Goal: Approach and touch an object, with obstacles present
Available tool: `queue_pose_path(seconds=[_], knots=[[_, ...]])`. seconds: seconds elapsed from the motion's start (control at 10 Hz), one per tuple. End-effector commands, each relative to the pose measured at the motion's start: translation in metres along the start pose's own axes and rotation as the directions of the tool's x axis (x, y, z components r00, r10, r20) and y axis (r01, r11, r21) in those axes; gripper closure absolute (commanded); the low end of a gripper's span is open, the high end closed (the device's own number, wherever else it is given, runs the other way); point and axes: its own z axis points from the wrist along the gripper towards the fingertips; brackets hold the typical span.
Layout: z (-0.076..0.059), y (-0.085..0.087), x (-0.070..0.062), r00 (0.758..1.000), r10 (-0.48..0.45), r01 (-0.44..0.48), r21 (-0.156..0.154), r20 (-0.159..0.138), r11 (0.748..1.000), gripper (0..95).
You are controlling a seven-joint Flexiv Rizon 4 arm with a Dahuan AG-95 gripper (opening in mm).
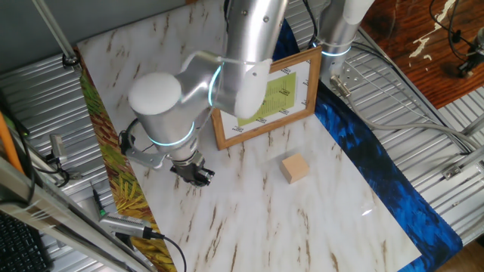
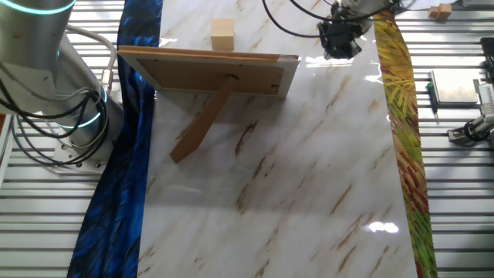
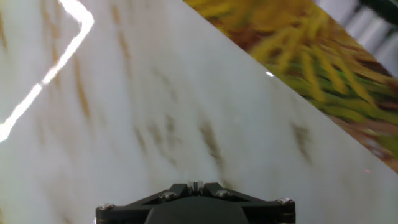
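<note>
Two fixed views, small plain tan wooden cube [image 1: 296, 168], on marble, untouched

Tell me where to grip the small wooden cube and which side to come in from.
Grip the wooden cube across two opposite vertical faces, coming straight down from above. It sits flat on the marble table, apart from the standing picture frame, so its top and sides look free. Turn the fingers to match its faces, which sit slightly skewed. The gripper hangs off to one side.

A robotics lab: a marble-patterned table [image 1: 249, 219] lies on ribbed metal racks [image 1: 423, 113], with loose cables [image 2: 46, 116] and a keyboard [image 1: 19, 242].
</note>
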Motion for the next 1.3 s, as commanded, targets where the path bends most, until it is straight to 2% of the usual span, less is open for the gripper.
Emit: queue_pose_path(seconds=[0.1,0.3,0.4,0.5,0.7,0.8,0.9,1.0,1.1,1.3], knots=[[-0.002,0.001,0.002,1.000,-0.020,0.020,0.019,-0.003,1.000,95.0],[-0.002,0.001,0.002,0.994,-0.102,0.103,0.026,-0.023,0.994,95.0],[-0.002,0.001,0.002,0.993,-0.110,0.111,0.028,-0.030,0.993,95.0],[0.001,0.006,0.004,0.994,-0.110,0.110,0.000,-0.025,0.994,95.0],[0.011,0.041,0.022,0.997,-0.070,0.070,-0.004,-0.014,0.998,95.0],[0.016,0.067,0.033,1.000,-0.023,0.023,0.002,-0.020,1.000,95.0],[0.016,0.072,0.035,1.000,-0.014,0.014,0.004,-0.022,1.000,95.0],[0.023,0.095,0.047,1.000,0.021,-0.021,0.010,-0.021,1.000,95.0],[0.029,0.110,0.055,0.999,0.048,-0.047,0.009,-0.017,0.999,95.0],[0.033,0.124,0.057,0.998,0.063,-0.063,0.018,-0.018,0.998,95.0]])
